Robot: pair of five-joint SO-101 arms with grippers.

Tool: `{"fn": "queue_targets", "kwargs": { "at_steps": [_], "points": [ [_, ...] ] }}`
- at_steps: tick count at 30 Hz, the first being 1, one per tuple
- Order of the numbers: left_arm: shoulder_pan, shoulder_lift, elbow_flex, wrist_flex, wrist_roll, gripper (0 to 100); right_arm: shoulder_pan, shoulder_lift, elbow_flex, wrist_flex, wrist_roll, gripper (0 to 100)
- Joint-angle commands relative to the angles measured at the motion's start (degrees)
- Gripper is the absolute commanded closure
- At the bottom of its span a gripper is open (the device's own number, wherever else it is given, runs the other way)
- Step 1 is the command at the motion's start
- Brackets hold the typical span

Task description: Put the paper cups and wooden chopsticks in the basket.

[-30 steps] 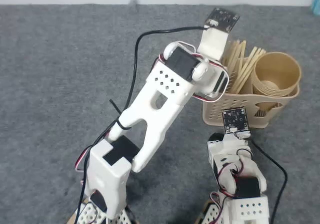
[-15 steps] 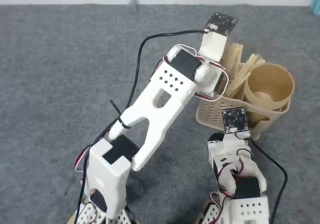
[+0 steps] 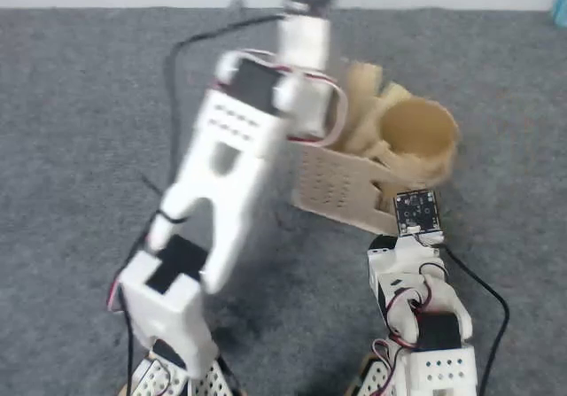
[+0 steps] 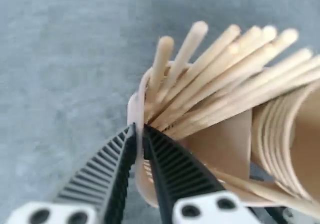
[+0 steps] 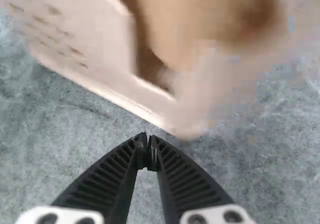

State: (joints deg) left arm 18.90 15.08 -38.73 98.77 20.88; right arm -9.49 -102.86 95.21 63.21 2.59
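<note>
The left arm point(image 3: 230, 166) is standing stretched out over the grey worktop point(image 3: 80, 104). The left claw point(image 4: 138, 130) is pinching the rim of the basket point(image 3: 341, 188), jaws closed on it. The right arm point(image 3: 416, 298) is sitting folded close to its base, and the right claw point(image 5: 148, 139) is closed on nothing, just short of the basket's wall. The one basket is leaning tilted, holding one nested stack of paper cups point(image 3: 421, 135) and a bundle of wooden chopsticks point(image 4: 215, 78) too blurred for counting.
</note>
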Motion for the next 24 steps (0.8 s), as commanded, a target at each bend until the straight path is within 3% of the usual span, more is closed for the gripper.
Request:
{"fn": "queue_targets", "kwargs": {
  "at_steps": [1,5,10,17,19,24],
  "points": [
    [-7.56,-8.44,3.03,1.85,1.41,99,-0.04,-1.1,0.09,-0.92,0.7,99.1],
    [-12.31,-14.33,11.3,1.85,1.14,99,-0.04,-1.1,0.09,-0.92,0.7,99.1],
    [-12.66,-24.0,20.97,1.58,-4.92,99,-0.04,-1.1,0.09,-0.92,0.7,99.1],
    [-12.31,-35.34,21.85,1.67,-3.78,98,-0.04,-1.1,0.18,-0.92,0.7,99.0],
    [-12.84,-37.1,23.16,1.76,-3.87,95,-0.04,-1.1,0.18,-0.57,0.7,99.0],
    [-21.89,-41.85,32.22,1.49,-4.13,83,0.04,-1.1,0.09,0.13,0.7,99.1]
  ]
}}
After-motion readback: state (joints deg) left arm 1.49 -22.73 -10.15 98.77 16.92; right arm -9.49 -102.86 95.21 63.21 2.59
